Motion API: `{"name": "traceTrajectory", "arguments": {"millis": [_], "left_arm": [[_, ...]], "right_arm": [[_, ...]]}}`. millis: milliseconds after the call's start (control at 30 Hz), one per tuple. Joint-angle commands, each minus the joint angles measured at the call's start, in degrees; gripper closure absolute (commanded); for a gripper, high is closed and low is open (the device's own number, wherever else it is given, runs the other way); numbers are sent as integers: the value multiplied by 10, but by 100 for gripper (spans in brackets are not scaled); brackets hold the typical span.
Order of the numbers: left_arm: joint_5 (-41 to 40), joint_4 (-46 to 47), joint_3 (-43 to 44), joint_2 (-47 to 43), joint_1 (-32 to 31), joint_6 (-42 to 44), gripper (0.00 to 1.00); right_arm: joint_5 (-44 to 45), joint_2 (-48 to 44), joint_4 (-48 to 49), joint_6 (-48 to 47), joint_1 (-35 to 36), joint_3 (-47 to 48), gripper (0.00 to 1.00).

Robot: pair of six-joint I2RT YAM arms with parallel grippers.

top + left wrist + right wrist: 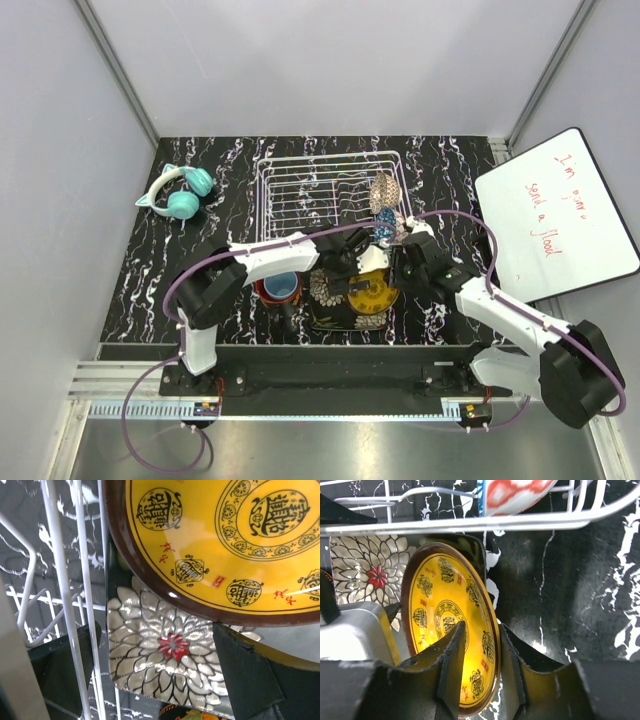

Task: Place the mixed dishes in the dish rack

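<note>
The mustard-yellow plate stands tilted on edge over the black square white-flowered plate, just in front of the dish rack. My right gripper is closing on the yellow plate's rim, one finger on its face and one behind. My left gripper is open beside it, its right finger under the yellow plate's rim. The gold lattice-patterned bowl stands in the rack's right end. The light blue cup seems nested in the dark red-lined mug, on the table to the left.
A red-and-white patterned dish sits in the rack's near right corner, just above the yellow plate. The rack's white wires stand close to my left finger. Teal headphones lie at the back left. A whiteboard leans at the right.
</note>
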Motion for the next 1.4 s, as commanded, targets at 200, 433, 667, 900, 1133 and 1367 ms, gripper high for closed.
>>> {"name": "traceTrajectory", "arguments": {"millis": [200,433,667,900,1133,1367], "left_arm": [[33,110,-2,3,-25,-23,2],[35,118,-10,-8,-15,-24,2],[28,91,14,-17,3,-32,2],[69,-50,120,-75,92,-74,2],[119,-173,170,-170,159,-102,1],[164,-209,170,-198,267,-141,1]], "right_arm": [[-144,3,40,-25,1,25,67],[-237,68,53,-28,-24,39,100],[-188,26,11,-22,-26,35,100],[-153,-25,-36,-25,-26,54,100],[-147,-38,-84,-45,-24,111,100],[-131,-72,-163,-124,-23,246,100]]}}
